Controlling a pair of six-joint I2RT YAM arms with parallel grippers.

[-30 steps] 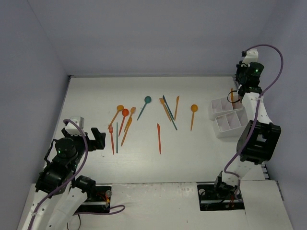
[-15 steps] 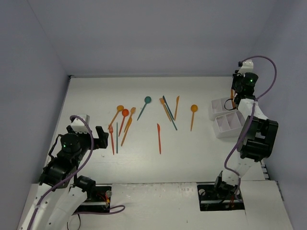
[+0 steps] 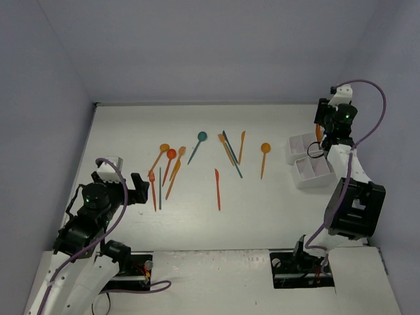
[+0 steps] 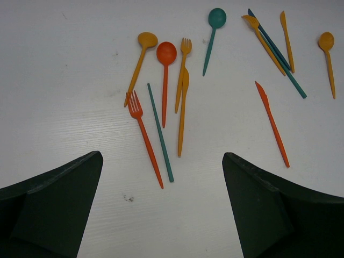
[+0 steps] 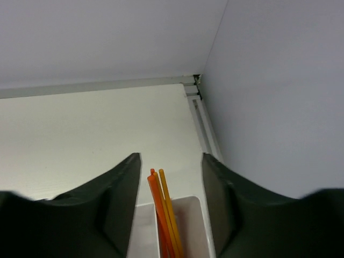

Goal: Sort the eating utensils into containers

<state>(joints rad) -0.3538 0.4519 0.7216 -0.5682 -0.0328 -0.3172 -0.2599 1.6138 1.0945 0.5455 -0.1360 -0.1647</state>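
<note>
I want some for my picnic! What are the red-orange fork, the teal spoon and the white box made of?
The red-orange fork and teal spoon look like plastic: thin, one solid bright colour throughout, with hardly any shine. The white box looks like plastic too, with smooth, thin, evenly white walls. Pictures alone can't make this certain.

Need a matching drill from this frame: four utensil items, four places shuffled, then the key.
Items
1. teal spoon
2. red-orange fork
3. red-orange knife
4. orange handles

Places
A. standing in the organizer, below the right gripper
B. alone, closer to the arms than the crossed group
C. right beside a thin teal stick
D. bowl toward the far wall, between the left cluster and the crossed group

Pairs: 1-D, 2-C, 3-B, 4-A
</note>
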